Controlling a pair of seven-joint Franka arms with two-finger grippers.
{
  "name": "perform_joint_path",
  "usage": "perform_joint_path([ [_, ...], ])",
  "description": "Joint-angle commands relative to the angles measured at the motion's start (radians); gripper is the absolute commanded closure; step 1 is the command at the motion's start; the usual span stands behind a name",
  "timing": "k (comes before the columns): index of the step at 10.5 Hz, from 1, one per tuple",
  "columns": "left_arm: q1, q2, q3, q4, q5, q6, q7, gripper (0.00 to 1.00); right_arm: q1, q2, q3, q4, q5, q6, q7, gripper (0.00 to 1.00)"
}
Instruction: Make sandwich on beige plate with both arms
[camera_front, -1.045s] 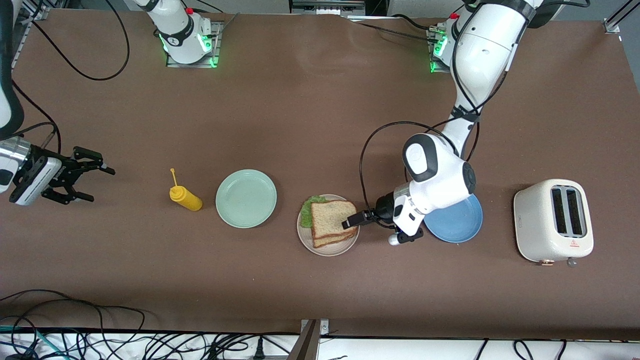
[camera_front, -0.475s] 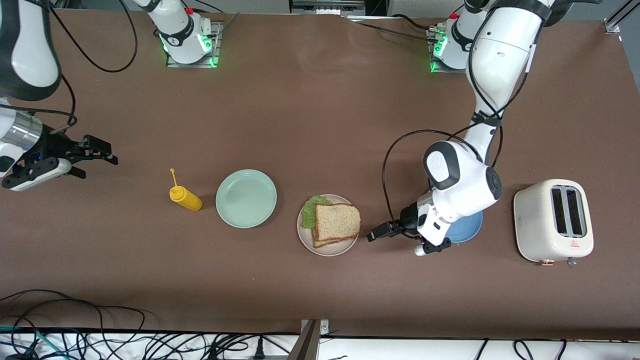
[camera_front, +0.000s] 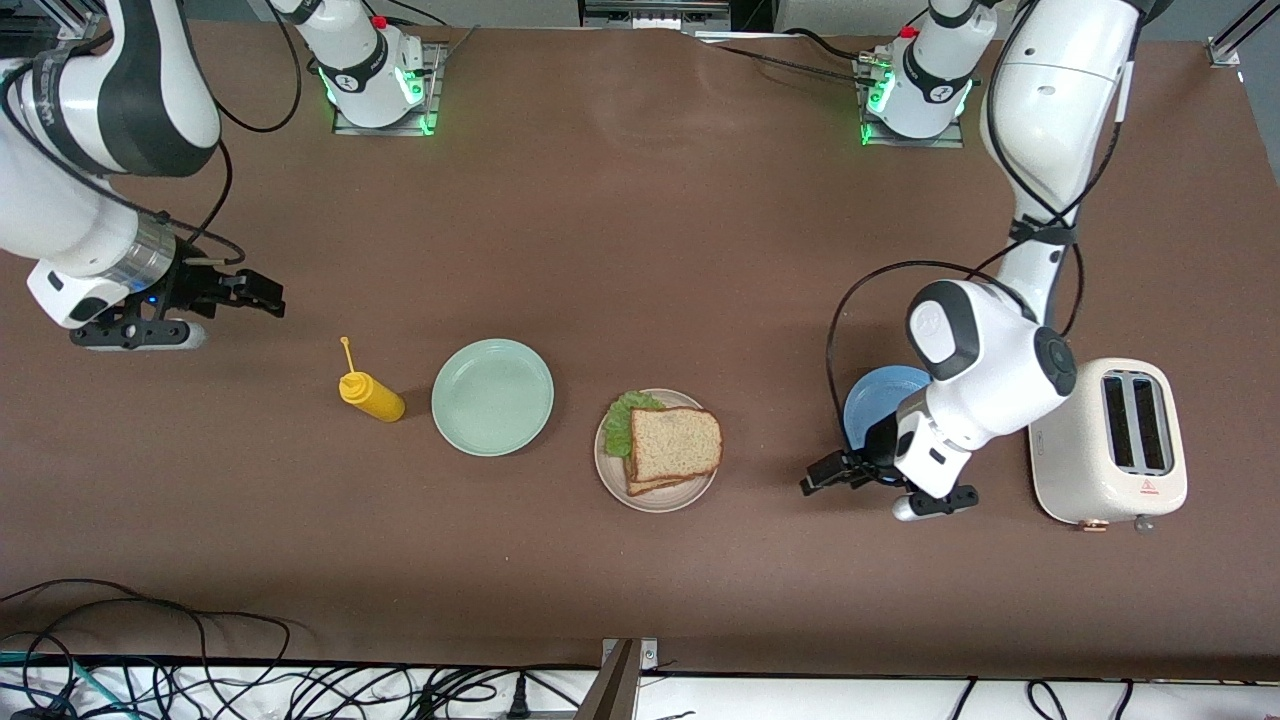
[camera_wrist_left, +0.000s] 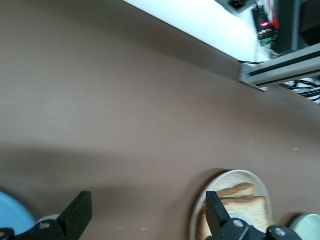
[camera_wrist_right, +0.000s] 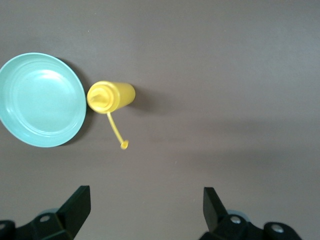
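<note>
The sandwich (camera_front: 672, 447) lies on the beige plate (camera_front: 660, 503): two brown bread slices stacked, with green lettuce (camera_front: 622, 420) sticking out at one edge. My left gripper (camera_front: 812, 486) hangs open and empty over bare table between that plate and the blue plate (camera_front: 875, 398). In the left wrist view the left gripper (camera_wrist_left: 147, 212) shows bare table between its fingers, with the sandwich (camera_wrist_left: 245, 201) past one fingertip. My right gripper (camera_front: 268, 302) is open and empty over the table at the right arm's end. The right wrist view shows the right gripper (camera_wrist_right: 145, 205) over bare table.
A mint-green plate (camera_front: 492, 397) and a yellow squeeze bottle (camera_front: 370, 395) sit beside the beige plate toward the right arm's end; both show in the right wrist view, plate (camera_wrist_right: 42, 100) and bottle (camera_wrist_right: 112, 96). A cream toaster (camera_front: 1105, 440) stands at the left arm's end.
The left gripper has drawn back from the sandwich toward the left arm's end, still partly hiding the blue plate. The right gripper has swung over the table toward the yellow bottle.
</note>
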Motion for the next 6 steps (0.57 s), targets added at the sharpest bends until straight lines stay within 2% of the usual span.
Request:
perform_joint_path([
  [1, 0.056, -0.102, 0.009, -0.072, 0.164, -0.117, -0.003, 0.00, -0.032, -0.056, 0.020, 0.120, -0.015, -0.163, 0.029, 0.00],
  [2, 0.071, -0.119, 0.018, -0.072, 0.234, -0.162, -0.003, 0.00, -0.029, -0.030, 0.017, 0.212, -0.012, -0.238, 0.029, 0.00],
  [3, 0.076, -0.138, 0.027, -0.074, 0.314, -0.203, -0.003, 0.00, -0.018, -0.028, 0.015, 0.250, -0.012, -0.253, 0.032, 0.00],
  [4, 0.090, -0.167, 0.036, -0.087, 0.377, -0.237, -0.002, 0.00, -0.011, -0.027, -0.005, 0.280, -0.007, -0.242, 0.036, 0.00],
  [5, 0.090, -0.202, 0.058, -0.112, 0.417, -0.257, 0.000, 0.00, 0.023, -0.013, -0.061, 0.288, 0.037, -0.244, 0.026, 0.00],
  [6, 0.090, -0.231, 0.081, -0.120, 0.493, -0.307, 0.006, 0.00, 0.035, -0.007, -0.080, 0.287, 0.077, -0.244, 0.025, 0.00],
])
